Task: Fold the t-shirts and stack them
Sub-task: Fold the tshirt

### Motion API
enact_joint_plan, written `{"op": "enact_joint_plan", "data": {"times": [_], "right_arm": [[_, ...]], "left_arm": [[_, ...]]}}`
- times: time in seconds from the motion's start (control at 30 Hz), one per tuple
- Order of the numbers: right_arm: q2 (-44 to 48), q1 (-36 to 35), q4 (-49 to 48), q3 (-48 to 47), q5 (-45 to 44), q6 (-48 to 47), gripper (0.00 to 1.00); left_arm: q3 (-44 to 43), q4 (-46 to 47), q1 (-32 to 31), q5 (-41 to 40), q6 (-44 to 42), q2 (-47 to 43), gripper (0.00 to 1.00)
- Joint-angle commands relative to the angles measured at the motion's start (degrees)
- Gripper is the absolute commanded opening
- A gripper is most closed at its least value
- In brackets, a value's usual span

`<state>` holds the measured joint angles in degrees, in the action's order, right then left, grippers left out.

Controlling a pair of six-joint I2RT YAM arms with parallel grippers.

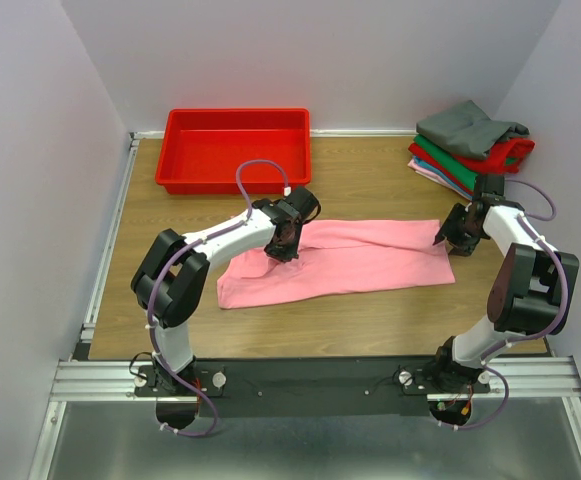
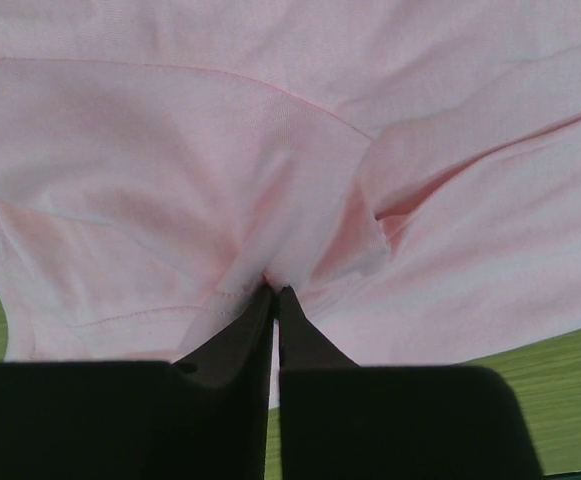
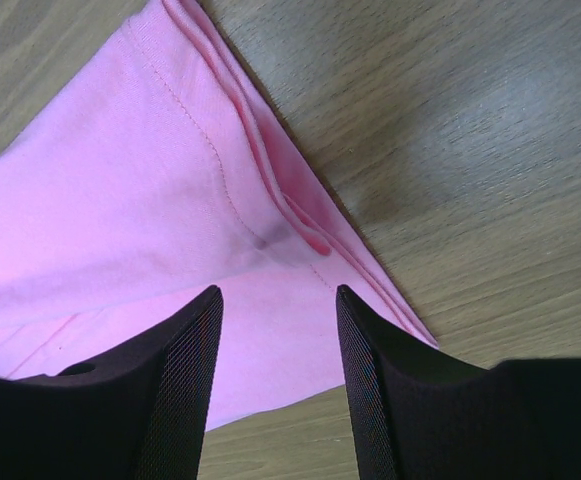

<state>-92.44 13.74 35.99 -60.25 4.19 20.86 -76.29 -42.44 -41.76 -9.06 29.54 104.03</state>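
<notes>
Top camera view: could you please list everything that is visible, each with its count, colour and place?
table: one, brown wood, under everything.
pink t-shirt: one, light pink, laid long across the middle of the table.
folded t-shirts: one stack, grey on top, then red, green and pale layers, far right corner; exact count unclear.
tray: one, red, far left of the table.
left gripper: one, black, shut on the pink t-shirt at its left part.
right gripper: one, black, open over the pink t-shirt's right edge.
</notes>
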Motion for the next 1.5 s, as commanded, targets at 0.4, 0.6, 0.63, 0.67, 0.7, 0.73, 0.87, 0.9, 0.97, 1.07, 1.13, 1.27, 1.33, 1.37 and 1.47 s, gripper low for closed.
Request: {"op": "enact_joint_plan", "data": {"times": [0.4,0.6,0.63,0.67,0.7,0.73,0.87,0.9,0.97,1.07,1.13,1.27,1.33,1.37,1.47], "right_arm": [[0.0,0.2,0.7,0.6,0.1,-1.1,0.56],[0.0,0.2,0.7,0.5,0.0,-1.2,0.56],[-0.1,0.2,0.7,0.5,-0.1,-1.2,0.56],[-0.1,0.2,0.7,0.5,-0.1,-1.1,0.56],[-0.1,0.2,0.7,0.4,-0.1,-1.1,0.56],[-0.1,0.2,0.7,0.5,-0.1,-1.1,0.56],[0.2,0.2,0.7,0.7,-0.3,-1.3,0.56],[0.2,0.2,0.7,0.7,-0.3,-1.2,0.56],[0.3,0.2,0.7,0.8,-0.2,-1.2,0.56],[0.3,0.2,0.7,0.8,-0.3,-1.2,0.56],[0.4,0.2,0.7,0.9,-0.2,-1.2,0.56],[0.6,0.2,0.7,1.0,0.3,-1.4,0.56],[0.3,0.2,0.7,1.4,0.0,-1.5,0.56],[0.2,0.2,0.7,1.4,0.1,-1.5,0.56],[0.3,0.2,0.7,1.7,0.4,-1.6,0.52]], "left_arm": [[-1.4,-1.2,-0.9,2.0,0.5,-0.4,0.18],[-1.2,-1.2,-1.4,3.3,-0.3,-0.4,0.03],[-1.1,-1.2,-1.6,3.7,-0.3,-0.7,0.0],[-0.8,-1.2,-1.9,4.4,-0.3,-0.8,0.0],[-0.6,-1.2,-1.9,4.4,-0.4,-0.8,0.0],[-0.4,-1.1,-2.2,5.4,-0.4,-0.8,0.0],[0.8,-1.0,-3.4,7.6,-0.3,-1.7,0.0],[1.0,-1.2,-3.8,7.5,-0.3,-2.0,0.0],[1.4,-1.6,-4.1,7.4,0.0,-2.9,0.0],[2.3,-2.3,-4.3,7.6,0.3,-3.9,0.0],[2.6,-2.7,-4.6,7.7,0.5,-4.5,0.0],[3.4,-3.2,-5.0,7.3,1.0,-4.6,0.0],[3.6,-3.1,-5.1,7.4,1.0,-4.1,0.0],[3.4,-3.1,-5.3,7.5,1.1,-4.1,0.0],[3.1,-3.3,-5.4,7.5,1.5,-4.3,0.0]]}}
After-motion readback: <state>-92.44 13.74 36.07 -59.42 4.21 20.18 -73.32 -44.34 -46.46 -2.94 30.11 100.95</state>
